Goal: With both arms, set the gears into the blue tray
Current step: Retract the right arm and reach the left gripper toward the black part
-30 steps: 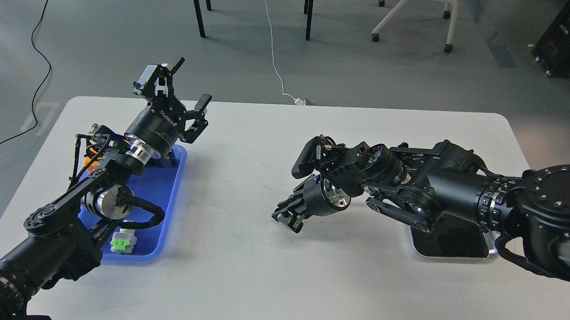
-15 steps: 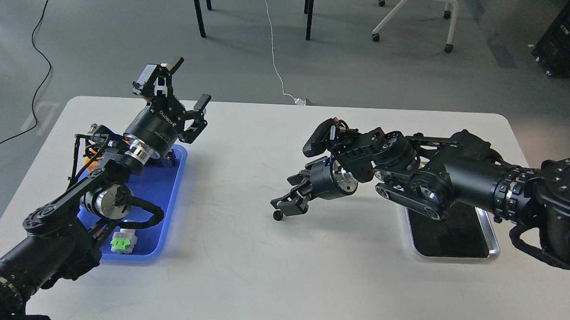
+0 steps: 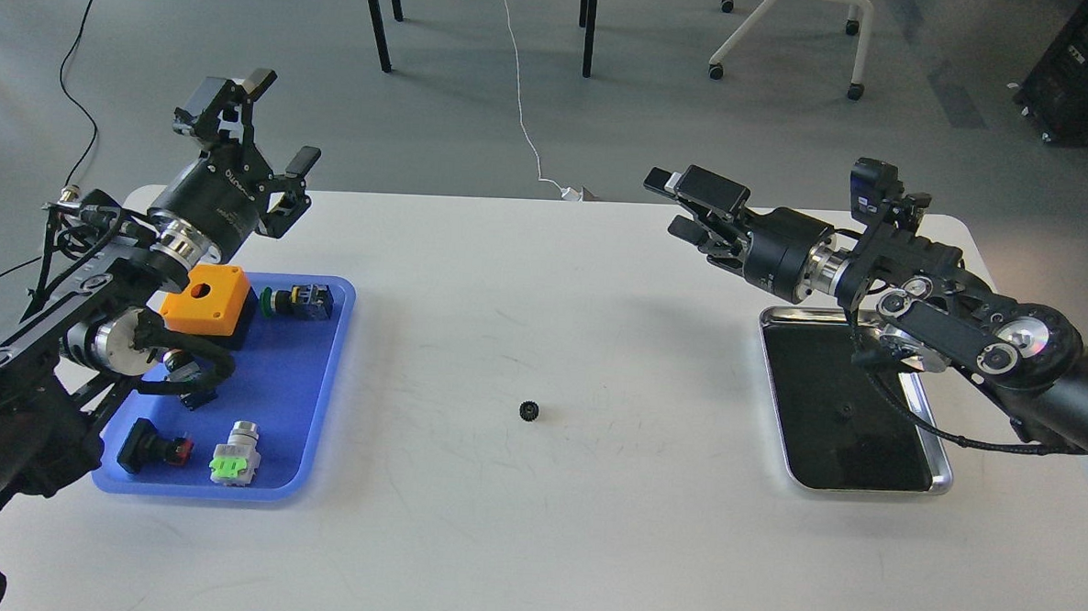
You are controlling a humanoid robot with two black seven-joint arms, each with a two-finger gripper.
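Observation:
One small black gear (image 3: 529, 410) lies alone on the white table, near its middle. The blue tray (image 3: 297, 396) sits at the left and holds other parts. My left gripper (image 3: 282, 120) hangs open above the table's far left corner, behind the tray, with nothing between its fingers. My right gripper (image 3: 671, 203) is raised over the table's far right side, pointing left. It is open and empty, well away from the gear. A tiny dark speck (image 3: 844, 412) shows in the steel tray; I cannot tell what it is.
The blue tray carries an orange box (image 3: 205, 298), a green-capped button (image 3: 298, 300), a black push-button with red collar (image 3: 154, 447) and a green-faced silver switch (image 3: 234, 453). A shiny steel tray (image 3: 938, 486) sits at the right under my right forearm.
The right gripper let the gear go on the table, then rose and drew back to the right. The left arm pulled back to the left, uncovering the blue tray.

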